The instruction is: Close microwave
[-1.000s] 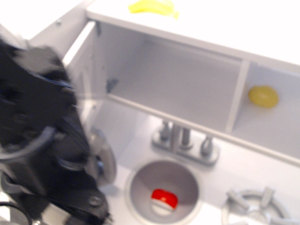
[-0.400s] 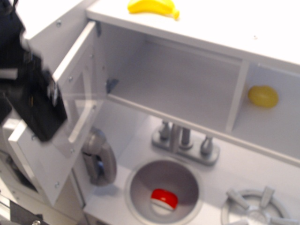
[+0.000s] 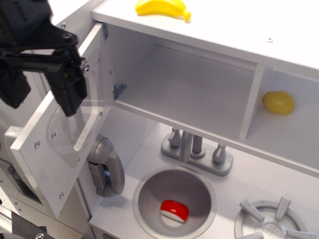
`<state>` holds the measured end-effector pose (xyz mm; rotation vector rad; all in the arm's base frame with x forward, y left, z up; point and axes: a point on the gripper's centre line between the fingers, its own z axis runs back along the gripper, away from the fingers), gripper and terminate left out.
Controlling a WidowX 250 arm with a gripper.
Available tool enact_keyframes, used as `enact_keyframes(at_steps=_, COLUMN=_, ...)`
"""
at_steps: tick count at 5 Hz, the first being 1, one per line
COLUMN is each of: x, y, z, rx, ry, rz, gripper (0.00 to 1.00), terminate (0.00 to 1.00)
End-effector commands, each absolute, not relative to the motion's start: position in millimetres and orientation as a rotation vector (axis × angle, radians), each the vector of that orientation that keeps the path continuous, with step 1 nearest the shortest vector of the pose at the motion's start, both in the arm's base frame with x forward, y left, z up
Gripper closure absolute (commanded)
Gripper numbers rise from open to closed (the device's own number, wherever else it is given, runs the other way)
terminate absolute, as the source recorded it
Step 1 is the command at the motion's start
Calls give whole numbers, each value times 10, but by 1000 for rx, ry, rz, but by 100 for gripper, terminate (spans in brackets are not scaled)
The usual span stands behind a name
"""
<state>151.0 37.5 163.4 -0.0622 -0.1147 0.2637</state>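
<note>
Microwave (image 3: pixel 184 89) is seen as a white box compartment high on the toy kitchen, and it is open: its door (image 3: pixel 60 144) is swung out to the left on hinges at the compartment's left edge, with the inner face and the clear window turned toward the camera. Compared with the picture taken a moment before, the door is found at much the same wide angle, while the black arm has been raised from the middle of the door's left side to the upper left corner of the view. A full second ago the arm was blurred and filled the lower left, hiding most of the door.

The claw (image 3: pixel 70 94) is seen as a dark block pointing downward, overlapping the upper part of the door near the window. It is released, since its jaws are shown apart, but contact with the door cannot be confirmed. Nothing is seen held in it.

The open compartment lies to the right of the claw, with the door's hinged edge between them. A banana (image 3: pixel 163 7) lies on the top surface (image 3: pixel 259 25), and a lemon (image 3: pixel 278 102) sits in the small cubby to the right.
</note>
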Motion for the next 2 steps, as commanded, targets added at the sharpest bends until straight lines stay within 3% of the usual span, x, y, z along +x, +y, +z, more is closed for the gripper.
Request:
enact_keyframes(at_steps=1, x=1701, y=562, z=1514, rx=2, ry=-118, rz=280, gripper=0, terminate=0)
enact_keyframes(at_steps=2, x=1739, y=517, z=1390, rx=24, ry=-87, rz=270, gripper=0, terminate=0)
